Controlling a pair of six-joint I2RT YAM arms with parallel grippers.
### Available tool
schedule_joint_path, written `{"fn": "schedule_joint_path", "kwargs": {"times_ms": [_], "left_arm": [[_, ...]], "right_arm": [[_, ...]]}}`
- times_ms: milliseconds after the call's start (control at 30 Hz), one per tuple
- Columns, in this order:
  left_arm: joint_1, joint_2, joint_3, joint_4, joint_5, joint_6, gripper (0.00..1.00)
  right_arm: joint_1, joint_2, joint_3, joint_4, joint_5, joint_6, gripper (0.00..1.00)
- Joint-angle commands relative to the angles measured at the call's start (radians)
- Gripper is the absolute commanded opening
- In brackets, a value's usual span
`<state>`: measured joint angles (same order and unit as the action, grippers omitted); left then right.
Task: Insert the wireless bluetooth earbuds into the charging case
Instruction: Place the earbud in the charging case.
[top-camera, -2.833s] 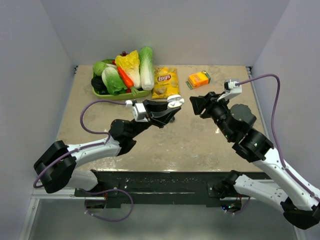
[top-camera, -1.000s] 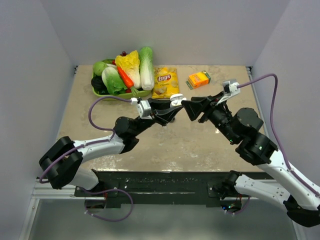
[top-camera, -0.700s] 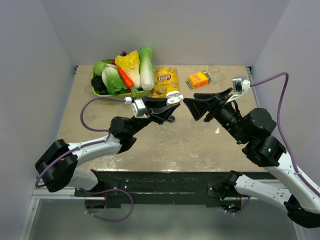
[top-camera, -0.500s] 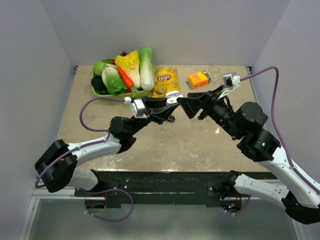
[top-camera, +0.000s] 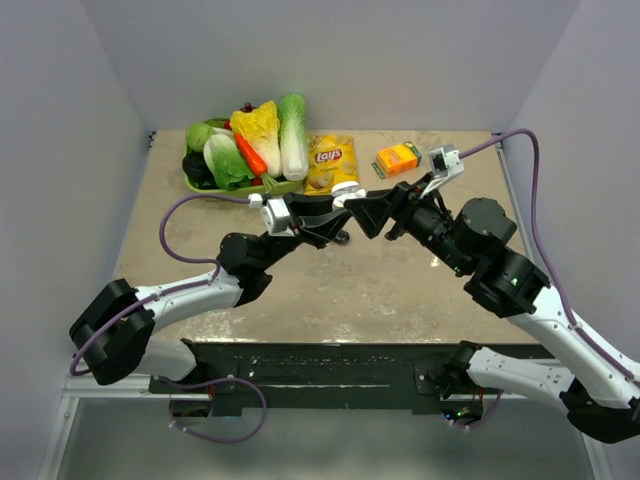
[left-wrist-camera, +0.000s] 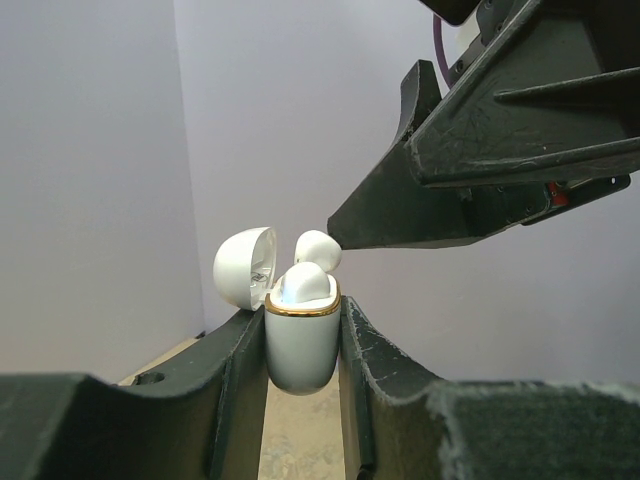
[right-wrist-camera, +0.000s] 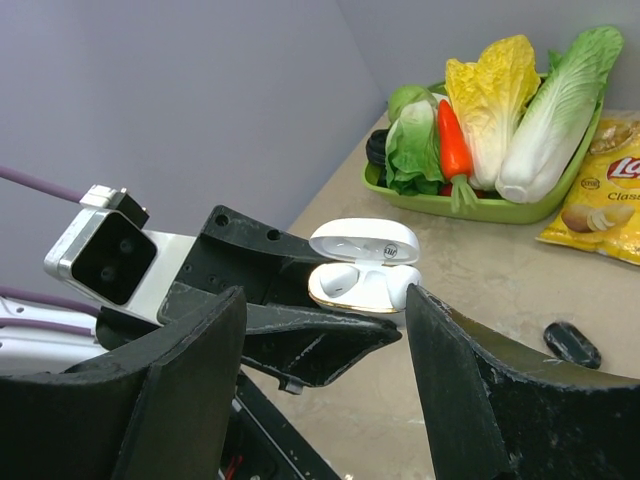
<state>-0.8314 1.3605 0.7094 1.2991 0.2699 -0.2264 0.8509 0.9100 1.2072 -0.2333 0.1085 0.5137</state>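
My left gripper (left-wrist-camera: 300, 312) is shut on a white charging case (left-wrist-camera: 300, 355) with a gold rim and holds it upright above the table. The lid (left-wrist-camera: 245, 268) is open. Two white rounded earbuds (left-wrist-camera: 308, 283) sit in the case's wells; I see no black ones in it. In the right wrist view the case (right-wrist-camera: 362, 275) lies just ahead of my right gripper (right-wrist-camera: 325, 295). That gripper is open wide, and its right fingertip (right-wrist-camera: 418, 300) touches the near earbud (right-wrist-camera: 396, 284). In the top view both grippers meet at the case (top-camera: 347, 199).
A small black oval piece (right-wrist-camera: 572, 344) lies on the table under the grippers; I cannot tell what it is. A green tray (top-camera: 200, 184) of vegetables, a yellow chips bag (top-camera: 330, 163) and an orange box (top-camera: 397, 159) stand at the back.
My right gripper has swung left and closed in on the case until its fingertip reaches the earbud. My left gripper has kept hold of the case, shifting only slightly.
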Motion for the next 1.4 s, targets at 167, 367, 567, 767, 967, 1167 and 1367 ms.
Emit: {"fn": "schedule_joint_path", "kwargs": {"times_ms": [167, 367, 567, 767, 967, 1167, 1367], "left_arm": [[0.006, 0.005, 0.041, 0.598, 0.014, -0.007, 0.0], [0.008, 0.006, 0.041, 0.598, 0.012, -0.007, 0.0], [0.008, 0.009, 0.039, 0.598, 0.011, -0.008, 0.0], [0.008, 0.005, 0.036, 0.598, 0.008, -0.002, 0.0], [0.023, -0.015, 0.015, 0.598, -0.001, 0.006, 0.0], [0.025, -0.037, 0.013, 0.598, 0.008, -0.005, 0.0], [0.025, -0.044, 0.016, 0.598, 0.023, -0.017, 0.0]], "right_arm": [[0.004, 0.018, 0.023, 0.031, -0.059, 0.019, 0.68], [0.004, 0.024, 0.02, 0.063, -0.099, 0.029, 0.68], [0.005, 0.038, 0.026, 0.083, -0.13, 0.037, 0.69], [0.008, 0.007, 0.029, 0.084, -0.075, 0.019, 0.69], [0.005, -0.022, 0.078, -0.032, 0.054, -0.037, 0.71], [0.007, -0.034, 0.045, -0.061, 0.137, -0.041, 0.72], [0.007, -0.002, 0.029, -0.029, 0.106, -0.027, 0.72]]}}
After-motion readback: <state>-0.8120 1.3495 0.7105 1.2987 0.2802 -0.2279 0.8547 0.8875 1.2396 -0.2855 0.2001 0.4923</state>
